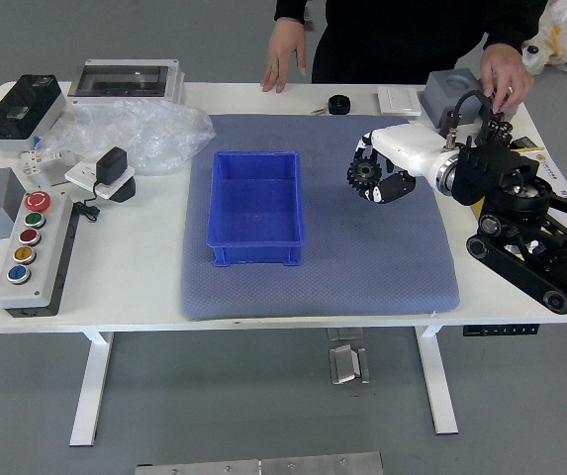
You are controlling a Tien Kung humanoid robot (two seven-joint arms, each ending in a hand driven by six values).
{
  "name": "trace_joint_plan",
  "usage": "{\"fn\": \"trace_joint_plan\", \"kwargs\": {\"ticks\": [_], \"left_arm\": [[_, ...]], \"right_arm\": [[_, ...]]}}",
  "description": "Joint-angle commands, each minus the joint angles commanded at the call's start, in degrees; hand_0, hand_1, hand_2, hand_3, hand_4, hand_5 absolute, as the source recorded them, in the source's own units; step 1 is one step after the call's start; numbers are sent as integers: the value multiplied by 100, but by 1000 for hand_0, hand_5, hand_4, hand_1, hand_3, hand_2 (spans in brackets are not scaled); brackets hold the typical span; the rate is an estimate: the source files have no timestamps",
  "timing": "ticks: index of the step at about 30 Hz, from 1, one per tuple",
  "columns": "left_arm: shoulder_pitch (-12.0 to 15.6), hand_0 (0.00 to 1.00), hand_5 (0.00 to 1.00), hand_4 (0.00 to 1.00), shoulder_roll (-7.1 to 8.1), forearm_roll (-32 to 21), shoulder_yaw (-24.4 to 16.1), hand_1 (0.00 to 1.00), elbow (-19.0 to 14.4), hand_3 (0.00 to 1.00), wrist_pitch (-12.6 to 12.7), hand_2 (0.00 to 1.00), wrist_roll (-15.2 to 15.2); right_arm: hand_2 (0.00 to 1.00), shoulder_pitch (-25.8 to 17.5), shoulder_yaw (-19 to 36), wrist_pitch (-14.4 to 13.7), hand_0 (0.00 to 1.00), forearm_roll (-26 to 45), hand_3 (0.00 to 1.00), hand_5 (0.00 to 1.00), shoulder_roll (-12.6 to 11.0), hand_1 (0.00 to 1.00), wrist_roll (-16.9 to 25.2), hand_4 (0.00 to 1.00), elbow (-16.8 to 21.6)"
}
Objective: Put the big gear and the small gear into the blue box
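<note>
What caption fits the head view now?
Right robot hand gripping a black gear over the gray-blue mat, not yet at the blue box.

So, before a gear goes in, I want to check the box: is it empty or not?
Empty: the blue box is open-topped, and its bare floor shows with nothing on it.

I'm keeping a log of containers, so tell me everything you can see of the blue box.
The blue box is an open-topped, roughly rectangular tub, deep blue all over, with a smooth look like plastic. It sits upright, its opening facing up and nothing showing inside. A thin rim runs round the top, and the near side has short projections at its lower corners. It rests on the left part of the gray-blue mat; neither of the robot's hands touches it.
</note>
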Motion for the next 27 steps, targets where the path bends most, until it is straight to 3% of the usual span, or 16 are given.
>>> {"fn": "trace_joint_plan", "kwargs": {"ticks": [8,17,27], "left_arm": [[-17,917,353,817,5,62,5,901,0,884,-8,895,16],[-126,917,354,817,-5,159,-7,901,0,884,-21,895,41],[-160,917,356,817,7,228,12,901,0,884,-33,895,59]], "right_arm": [[501,357,-80,12,570,55,626,160,634,439,7,641,-348],[505,472,13,-53,573,93,627,157,1360,441,84,634,-1012],[506,436,127,-143,576,169,628,156,1886,448,127,631,-1497]]}}
